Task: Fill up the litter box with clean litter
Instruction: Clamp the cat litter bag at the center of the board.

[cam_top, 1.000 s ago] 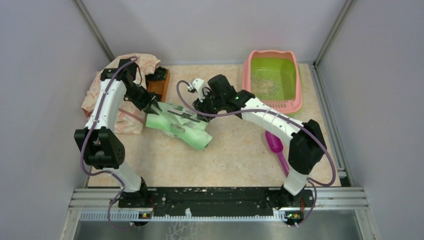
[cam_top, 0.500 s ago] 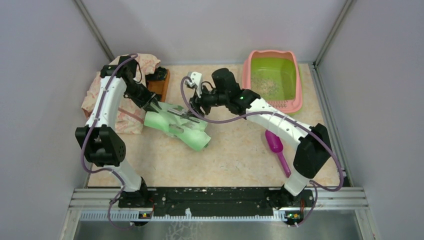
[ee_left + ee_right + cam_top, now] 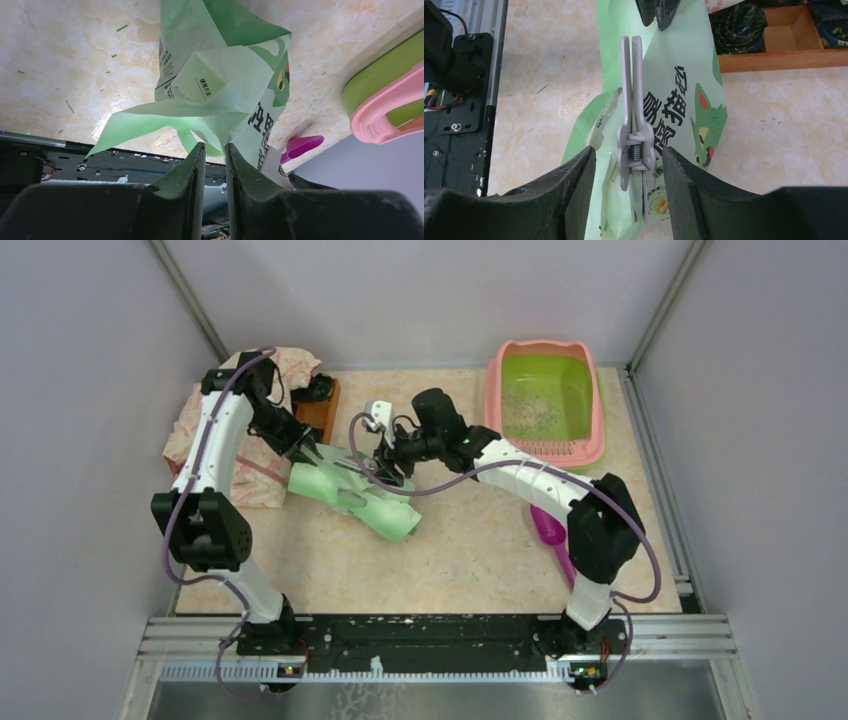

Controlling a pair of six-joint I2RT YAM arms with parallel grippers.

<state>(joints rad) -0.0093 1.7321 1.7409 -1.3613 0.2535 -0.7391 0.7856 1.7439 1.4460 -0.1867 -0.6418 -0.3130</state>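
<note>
The bag (image 3: 355, 490) at centre left is light green, printed with dark characters and a darker green cartoon cat face (image 3: 706, 131). The clip (image 3: 634, 100) on it is pale grey. At upper right, the litter box (image 3: 541, 345) has a pink rim and a lime-green basin speckled with pale beige litter (image 3: 525, 412). The scoop (image 3: 548, 525) is magenta-purple and the tray (image 3: 316, 420) is brown wood. The cloth (image 3: 290, 365) at upper left is mottled pink and white, and the table (image 3: 470, 540) is marbled peach-beige.

Overhead; wrist cameras close, seemingly sharing bag (image 3: 674, 100)
</note>
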